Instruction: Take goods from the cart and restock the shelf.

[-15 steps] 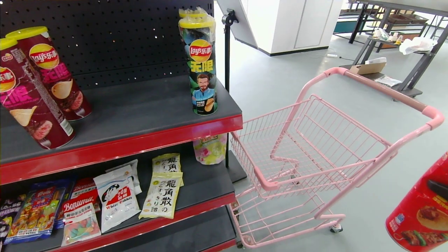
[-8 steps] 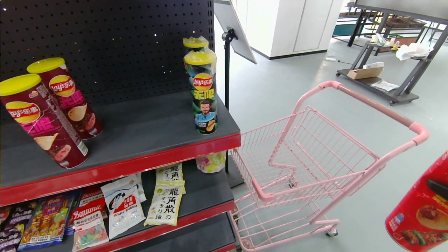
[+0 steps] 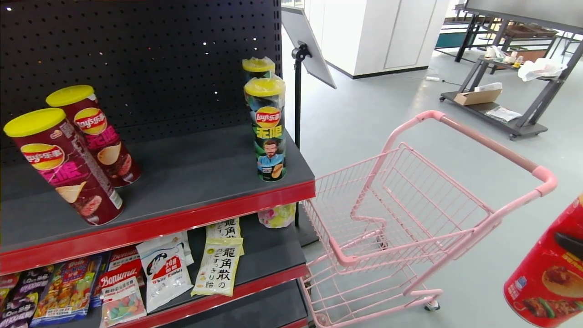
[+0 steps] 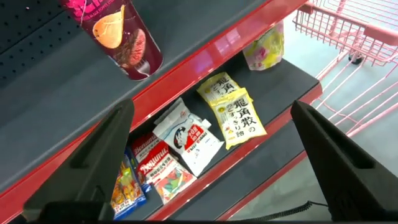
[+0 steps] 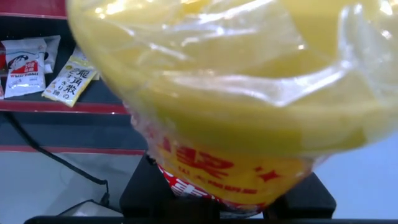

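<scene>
As seen from the head, red can (image 3: 546, 273) right of the pink cart (image 3: 437, 205) and nearer than its handle, clamped in the right gripper (image 3: 569, 241), one dark finger lying across the label. Long axis tilted: base rim low and turned toward the cart, top end running up and away from it past the picture's edge. Close on the cart's left, shelf (image 3: 182, 214) bearing two maroon cans (image 3: 68, 168) far from the cart and two green cans (image 3: 268, 132) upright at the corner nearest it, one behind the other; flat snack packets (image 3: 218, 269) on the board below. From the left wrist, left gripper (image 4: 211, 107) spread wide with nothing between the fingers, hanging before the shelf's red edge, cart beyond the packets. From the right wrist, the can's yellow lid (image 5: 230, 74) under clear wrap pointing at the lens, long axis running back toward the gripper's black body.
</scene>
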Robot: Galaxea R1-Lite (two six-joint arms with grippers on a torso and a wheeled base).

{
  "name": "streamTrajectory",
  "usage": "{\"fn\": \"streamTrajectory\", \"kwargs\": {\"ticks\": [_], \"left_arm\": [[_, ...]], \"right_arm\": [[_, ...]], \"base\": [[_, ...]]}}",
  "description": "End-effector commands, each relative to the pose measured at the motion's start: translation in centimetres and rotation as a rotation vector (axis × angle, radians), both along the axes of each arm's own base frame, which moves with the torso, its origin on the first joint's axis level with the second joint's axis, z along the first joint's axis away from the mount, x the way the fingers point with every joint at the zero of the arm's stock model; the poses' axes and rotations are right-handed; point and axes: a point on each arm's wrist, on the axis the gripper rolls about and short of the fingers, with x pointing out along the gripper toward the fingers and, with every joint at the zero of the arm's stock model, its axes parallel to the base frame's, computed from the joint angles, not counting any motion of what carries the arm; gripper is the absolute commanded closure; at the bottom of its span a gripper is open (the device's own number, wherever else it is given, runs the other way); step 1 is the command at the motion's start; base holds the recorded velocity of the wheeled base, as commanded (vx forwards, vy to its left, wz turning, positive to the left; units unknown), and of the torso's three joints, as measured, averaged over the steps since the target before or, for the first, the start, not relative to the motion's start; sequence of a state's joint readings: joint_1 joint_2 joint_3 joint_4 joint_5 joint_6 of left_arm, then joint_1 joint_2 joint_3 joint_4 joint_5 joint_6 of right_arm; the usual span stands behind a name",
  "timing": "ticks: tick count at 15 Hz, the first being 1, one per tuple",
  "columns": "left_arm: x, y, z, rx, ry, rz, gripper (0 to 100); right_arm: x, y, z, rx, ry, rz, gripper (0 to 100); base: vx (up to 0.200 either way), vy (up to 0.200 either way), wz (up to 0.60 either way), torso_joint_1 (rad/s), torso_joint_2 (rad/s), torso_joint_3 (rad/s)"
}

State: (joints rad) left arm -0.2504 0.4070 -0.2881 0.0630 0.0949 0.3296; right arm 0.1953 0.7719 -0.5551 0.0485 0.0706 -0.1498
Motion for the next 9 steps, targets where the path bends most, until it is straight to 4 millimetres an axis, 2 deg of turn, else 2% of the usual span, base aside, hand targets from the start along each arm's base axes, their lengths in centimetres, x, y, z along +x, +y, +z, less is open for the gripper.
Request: {"fn": "streamTrajectory", "kwargs": {"ticks": [1,2,8,9], "left_arm": [[-0.08,0.02,0.01,-0.001,-0.005,0.001,0],[-0.08,0.02,0.01,-0.001,-0.005,0.001,0],[-0.16,0.05,-0.03,-0.002,-0.01,0.004,0],[-0.18,0.05,-0.07,-0.003,-0.01,0.002,0]], "right_arm": [[0.1,0.0,-0.06,-0.001,0.005,-0.002,100],[0.07,-0.03,-0.09,-0.001,0.005,-0.005,100],[-0.19,-0.31,-0.57,0.004,0.009,-0.037,100],[-0.17,-0.35,-0.54,0.007,0.006,-0.044,100]], "base": [[0.0,0.0,0.6,-0.002,0.0,0.002],[0.0,0.0,0.6,0.007,0.0,-0.002],[0.0,0.0,0.0,0.0,0.0,0.0],[0.0,0.2,0.0,-0.002,0.0,0.002]]}}
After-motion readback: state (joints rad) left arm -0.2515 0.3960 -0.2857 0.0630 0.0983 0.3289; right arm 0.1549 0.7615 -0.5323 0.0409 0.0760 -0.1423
